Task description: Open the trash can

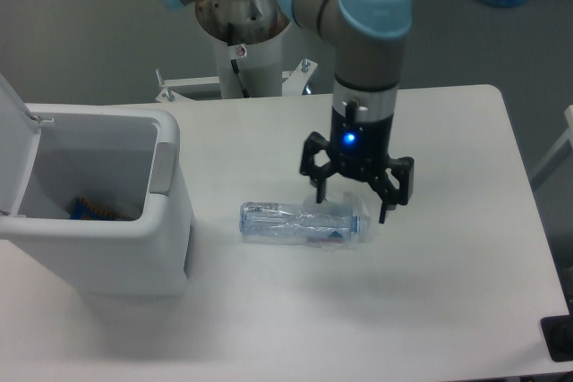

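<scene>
Pincer (pixel 356 202) spread wide, empty, over bottle (pixel 304 224); trash can (pixel 107 248) lid up; no legible text.

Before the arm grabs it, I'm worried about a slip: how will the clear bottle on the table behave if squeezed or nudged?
The bottle lies on its side, so a nudge across its length would likely roll it. It looks empty and crumpled, so probably light, and its thin walls may buckle when pinched. The open gripper hovers over its cap end.
</scene>
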{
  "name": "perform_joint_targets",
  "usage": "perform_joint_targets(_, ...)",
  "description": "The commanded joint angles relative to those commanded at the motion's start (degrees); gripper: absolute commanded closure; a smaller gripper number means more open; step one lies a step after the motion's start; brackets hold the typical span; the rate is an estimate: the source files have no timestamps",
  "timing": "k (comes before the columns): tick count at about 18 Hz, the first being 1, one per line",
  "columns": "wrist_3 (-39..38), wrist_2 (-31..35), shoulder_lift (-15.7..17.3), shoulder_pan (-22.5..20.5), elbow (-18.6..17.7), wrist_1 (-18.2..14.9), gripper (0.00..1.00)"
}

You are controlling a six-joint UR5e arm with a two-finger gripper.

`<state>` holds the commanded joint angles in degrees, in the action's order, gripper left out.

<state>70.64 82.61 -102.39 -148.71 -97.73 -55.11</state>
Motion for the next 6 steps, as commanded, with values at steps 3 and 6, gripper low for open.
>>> perform_joint_targets(3, 6.6, 4.6, 0.0, -3.3, -1.4, -0.1, 0.00)
perform_joint_targets(6, 12.7, 5.9, 0.3, -5.6, -2.0, -1.8, 0.00)
